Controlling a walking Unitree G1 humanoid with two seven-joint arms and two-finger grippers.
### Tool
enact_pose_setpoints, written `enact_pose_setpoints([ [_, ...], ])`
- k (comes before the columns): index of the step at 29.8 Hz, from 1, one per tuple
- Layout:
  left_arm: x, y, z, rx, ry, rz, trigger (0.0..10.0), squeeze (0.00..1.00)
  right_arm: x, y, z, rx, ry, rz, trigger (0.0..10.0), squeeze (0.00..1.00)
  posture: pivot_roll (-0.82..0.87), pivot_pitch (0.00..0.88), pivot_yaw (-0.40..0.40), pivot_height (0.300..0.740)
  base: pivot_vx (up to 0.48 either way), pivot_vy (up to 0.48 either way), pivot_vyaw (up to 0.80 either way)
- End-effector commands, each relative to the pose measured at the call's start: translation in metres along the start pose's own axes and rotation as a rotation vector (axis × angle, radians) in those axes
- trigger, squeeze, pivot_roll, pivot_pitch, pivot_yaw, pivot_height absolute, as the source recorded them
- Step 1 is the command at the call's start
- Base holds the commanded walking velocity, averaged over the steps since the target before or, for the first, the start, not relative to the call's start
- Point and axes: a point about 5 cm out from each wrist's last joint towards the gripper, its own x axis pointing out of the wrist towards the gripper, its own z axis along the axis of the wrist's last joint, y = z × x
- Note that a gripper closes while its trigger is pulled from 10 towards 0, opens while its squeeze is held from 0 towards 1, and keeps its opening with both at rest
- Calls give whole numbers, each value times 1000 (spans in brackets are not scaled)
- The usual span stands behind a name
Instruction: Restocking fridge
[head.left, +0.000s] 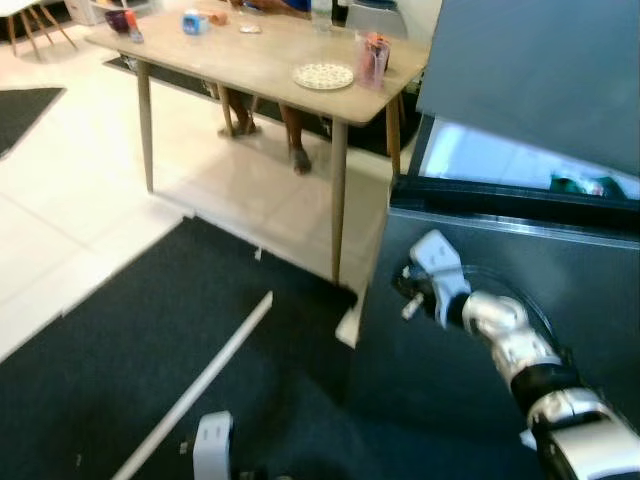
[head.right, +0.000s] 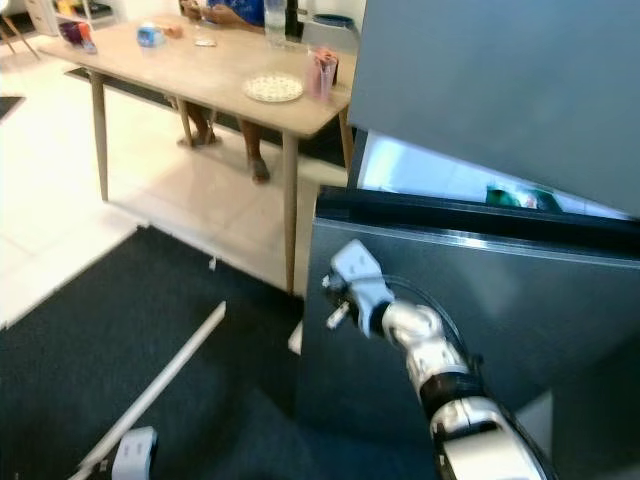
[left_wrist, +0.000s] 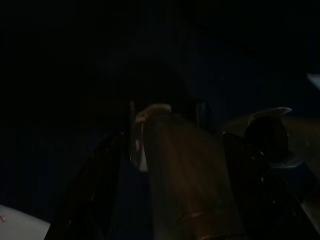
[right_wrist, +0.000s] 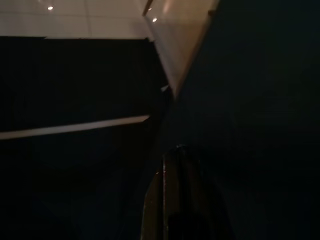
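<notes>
Right arm (head.right: 420, 345) reaches against grey fridge door (head.right: 520, 320), wrist view dark

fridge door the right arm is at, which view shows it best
The right eye view: the grey fridge door fills the right half of the frame, with the lit gap above it and the right arm against its front. The left eye view crops it at the right edge. The right wrist view gives it as just a dark surface beside the floor.

Dark grey fridge door (head.right: 520, 300) at right, bright white glow above it, something green (head.right: 515, 196) inside. Silver arm (head.left: 520, 350) with black bands. Pale wood surface (head.left: 250, 60) at upper left, white speckled plate (head.left: 323, 75). Black rug (head.left: 150, 350) on cream floor (head.left: 60, 200).
</notes>
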Motion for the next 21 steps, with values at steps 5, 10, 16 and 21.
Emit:
enact_pose_setpoints([
  [5, 0, -1, -5, 8, 19, 1, 10000, 0, 2, -38, 26, -110, 29, -304, 10000, 0, -18, 7, -18, 740, 353, 0, 0],
  [10, 0, -1, -6, 7, 20, 3, 10000, 0, -1, -54, 44, -104, -51, -473, 10000, 0, -13, 5, -24, 740, 352, 0, 0],
  [16, -1, 0, -5, 1, 13, 11, 10000, 0, -1, -52, 42, -73, -77, -471, 10000, 0, -13, 5, -24, 740, 332, 0, 0],
  [21, 0, 0, -5, -20, 10, 23, 10000, 0, 4, -14, 16, -21, -59, -189, 10000, 0, -11, 6, -25, 740, 0, 0, 0],
])
